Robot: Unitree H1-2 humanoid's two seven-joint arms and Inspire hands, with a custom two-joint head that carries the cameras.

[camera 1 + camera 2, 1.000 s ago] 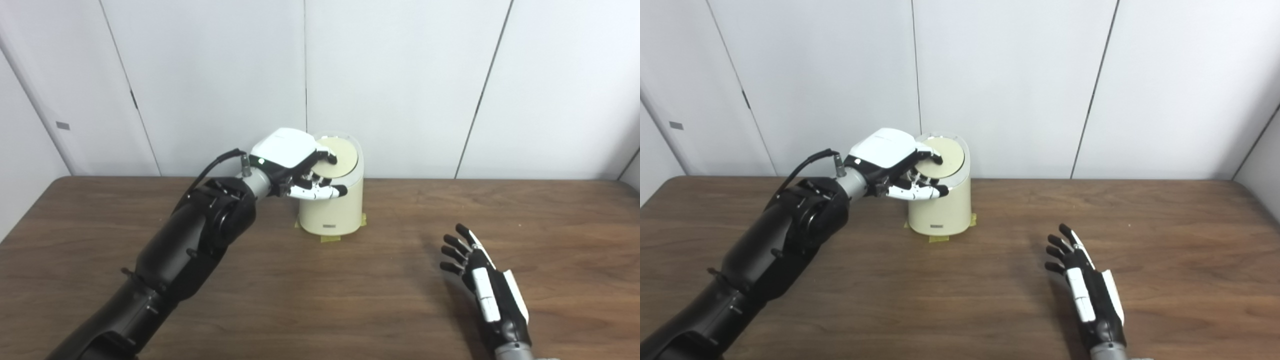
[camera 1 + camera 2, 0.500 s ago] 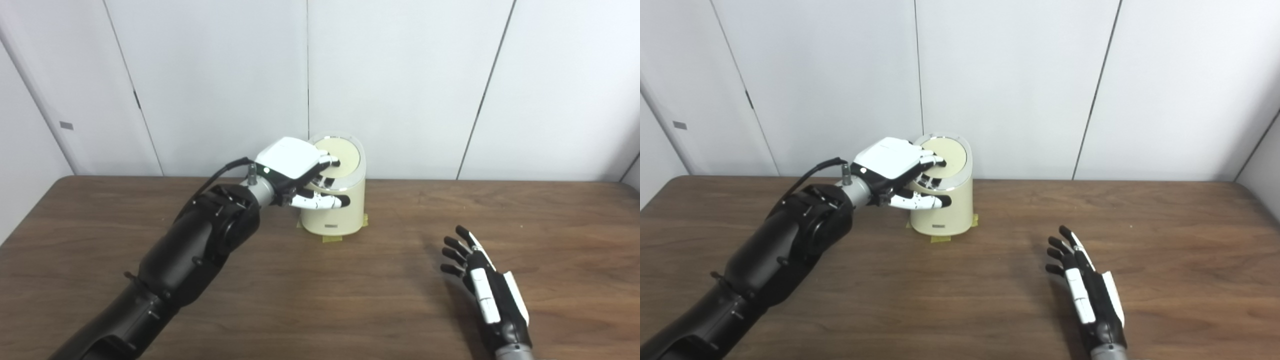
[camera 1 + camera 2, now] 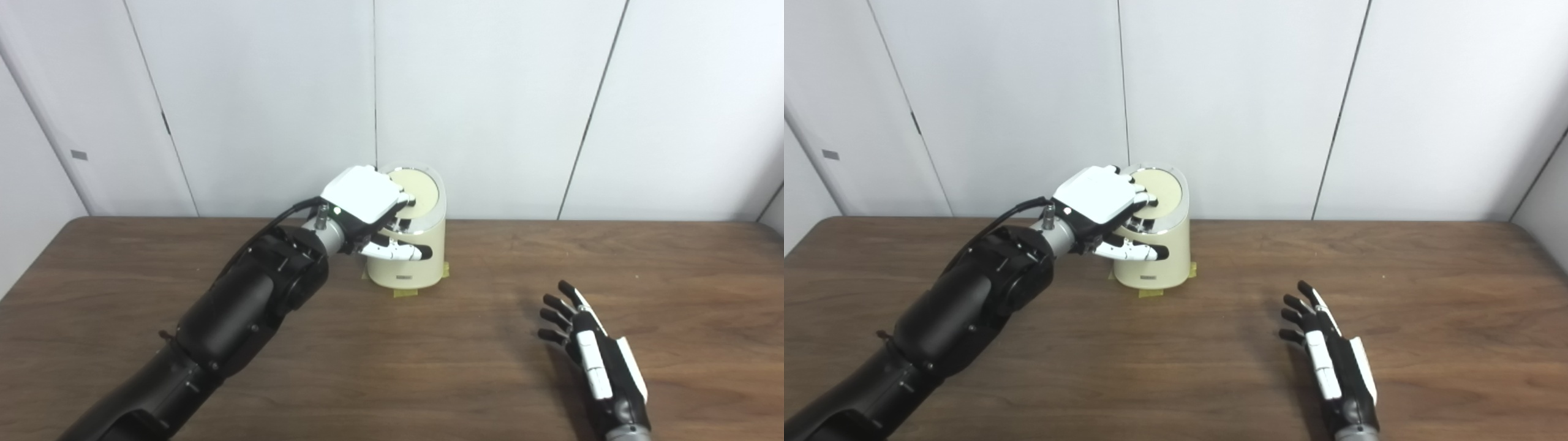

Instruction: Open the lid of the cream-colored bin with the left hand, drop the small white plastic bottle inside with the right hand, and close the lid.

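- Right hand [image 3: 1332, 367]: nearest the viewer, low over the counter [image 3: 1176, 367] on the right side. Fingers spread apart, holding nothing. Well apart from the bin.
- Small white plastic bottle: not visible in either view, neither on the counter nor in a hand. Judged to be already inside the bin, though the closed lid hides the interior and this cannot be confirmed.
- Left hand [image 3: 370, 205]: arm reaching in from the lower left, hand resting on top of the bin. Fingertips [image 3: 409, 199] lie on the lid; the thumb runs across the bin's front, just below the rim. Pressing rather than grasping; nothing enclosed.
- Lid [image 3: 422, 190]: round, cream, sitting down flat within the rim; appears closed or all but closed.
- Cream-colored bin [image 3: 407, 266]: upright at the back of the counter, near the wall, with yellow tape tabs [image 3: 405, 293] at its foot.
- Progress, as judged: closing step at or near its end; only withdrawal of the left hand seems left.
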